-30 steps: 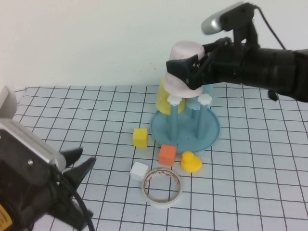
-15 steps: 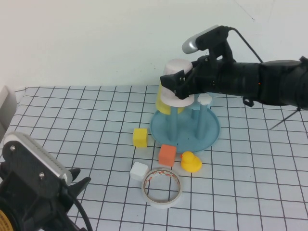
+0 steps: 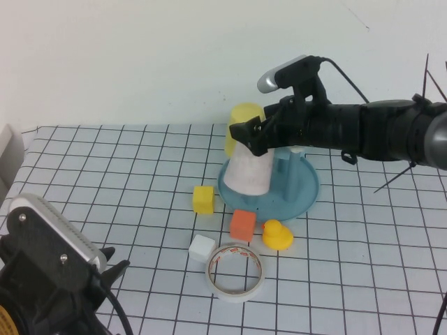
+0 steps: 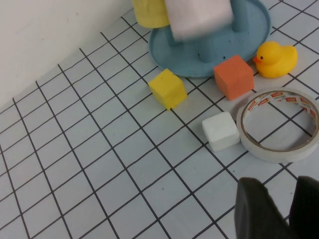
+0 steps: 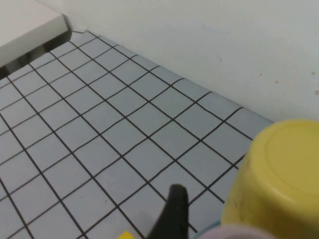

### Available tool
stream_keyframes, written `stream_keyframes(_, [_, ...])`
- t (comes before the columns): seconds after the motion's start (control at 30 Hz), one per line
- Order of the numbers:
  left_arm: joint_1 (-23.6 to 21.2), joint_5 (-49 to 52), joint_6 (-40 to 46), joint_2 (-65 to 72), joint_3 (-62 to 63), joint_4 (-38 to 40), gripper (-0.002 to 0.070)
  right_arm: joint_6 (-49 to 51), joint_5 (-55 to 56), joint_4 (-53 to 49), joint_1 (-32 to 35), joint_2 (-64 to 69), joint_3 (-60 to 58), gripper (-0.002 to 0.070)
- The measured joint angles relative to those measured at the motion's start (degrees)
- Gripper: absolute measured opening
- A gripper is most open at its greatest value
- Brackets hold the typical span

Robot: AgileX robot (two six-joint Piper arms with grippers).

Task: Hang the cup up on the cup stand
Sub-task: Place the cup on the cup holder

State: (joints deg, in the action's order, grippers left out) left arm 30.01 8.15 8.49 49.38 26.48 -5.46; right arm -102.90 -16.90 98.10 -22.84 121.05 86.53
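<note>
While pink cup (image 3: 250,169) sits inverted over peg on cup stand (image 3: 305,192), frame centre, right tool (image 3: 244,132) at cup top, spread unclear: lift straight up. Left tool (image 3: 112,262) lower left, slightly open.

You have bright, even, diffuse light here, and the shadows under the cup stand (image 3: 307,196) and the tape roll (image 3: 235,271) are only soft and short. The white wall (image 3: 140,63) looks flat, with no strong glare. In the left wrist view the pink cup (image 4: 198,17) is a little blurred, and the dark left gripper (image 4: 274,209) is out of focus. In the right wrist view the yellow cup (image 5: 279,174) looks soft because it is so close.
</note>
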Motion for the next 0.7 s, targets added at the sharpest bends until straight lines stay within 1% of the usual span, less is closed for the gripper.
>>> stream_keyframes(0.2, [0.0,0.24,0.0,0.0,0.0,-0.24,0.0144,0.0,-1.02,0.0,0.0,0.0,0.0,0.0689])
stream_keyframes(0.27, [0.0,0.37,0.0,0.0,0.0,-0.33,0.0142,1.19,-1.73,0.0,0.0,0.0,0.0,0.0666])
stream_keyframes(0.3, [0.0,0.37,0.0,0.0,0.0,-0.33,0.0142,2.41,-2.02,0.0,0.0,0.0,0.0,0.0636])
stream_keyframes(0.33, [0.0,0.37,0.0,0.0,0.0,-0.33,0.0142,4.12,-2.17,0.0,0.0,0.0,0.0,0.0602])
stream_keyframes(0.37, [0.0,0.37,0.0,0.0,0.0,-0.33,0.0142,6.38,-2.31,0.0,0.0,0.0,0.0,0.0546])
stream_keyframes(0.5, [0.0,0.49,-3.19,-1.05,0.0,0.26,0.014,17.87,-2.54,0.0,0.0,-0.92,0.0,0.0272])
stream_keyframes(0.57, [0.0,1.31,-4.77,-2.54,0.0,0.4,0.0123,22.72,-3.39,0.03,0.0,-1.82,0.0,0.0137])
stream_keyframes(0.6, [0.0,1.97,-5.04,-3.42,0.0,0.4,0.0108,23.91,-4.4,0.03,0.11,-2.16,0.0,0.0089])
stream_keyframes(0.63, [0.0,3.07,-5.29,-4.73,0.0,0.4,0.0088,24.9,-6.07,0.14,0.39,-2.74,0.0,0.0057])
stream_keyframes(0.7, [0.0,6.43,-5.8,-7.69,0.0,0.4,0.0048,25.99,-10.96,0.02,1.3,-3.88,0.0,0.0026])
